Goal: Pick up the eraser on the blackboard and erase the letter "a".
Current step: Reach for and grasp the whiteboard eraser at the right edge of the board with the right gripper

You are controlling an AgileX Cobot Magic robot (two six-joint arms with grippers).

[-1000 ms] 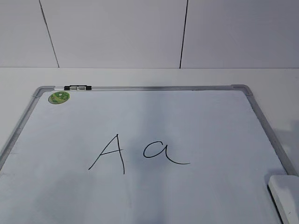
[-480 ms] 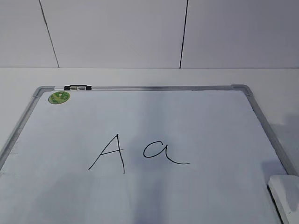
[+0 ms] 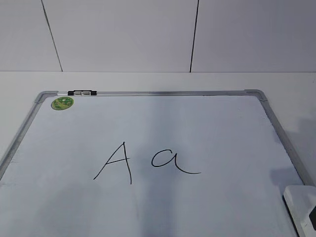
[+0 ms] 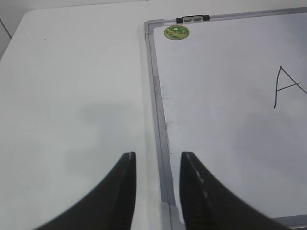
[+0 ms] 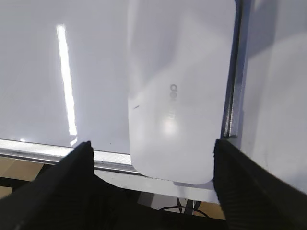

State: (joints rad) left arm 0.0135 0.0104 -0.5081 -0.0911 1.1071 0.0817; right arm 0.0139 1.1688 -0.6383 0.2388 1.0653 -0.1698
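The blackboard (image 3: 148, 123) is a white board with a grey frame, lying flat on the table. On it are a capital "A" (image 3: 116, 163) and the letter "a" (image 3: 170, 160) to its right. The white eraser (image 3: 298, 202) lies in the board's front right corner, against the right frame. In the right wrist view the eraser (image 5: 182, 86) fills the middle. My right gripper (image 5: 152, 146) is open wide, one finger either side of the eraser's near end, not touching it. Its dark tip shows in the exterior view (image 3: 312, 217). My left gripper (image 4: 157, 155) is open and empty above the board's left frame (image 4: 158, 120).
A round green sticker (image 3: 62, 102) and a black-and-silver clip (image 3: 82, 92) sit at the board's far left corner. White table surrounds the board, with a panelled wall behind. The table's front edge shows below the eraser in the right wrist view (image 5: 158, 184).
A dark tip of my right gripper has come into the exterior view's bottom right corner over the eraser, and the shadow beside the eraser has grown. The board, the letters and the eraser have not moved.
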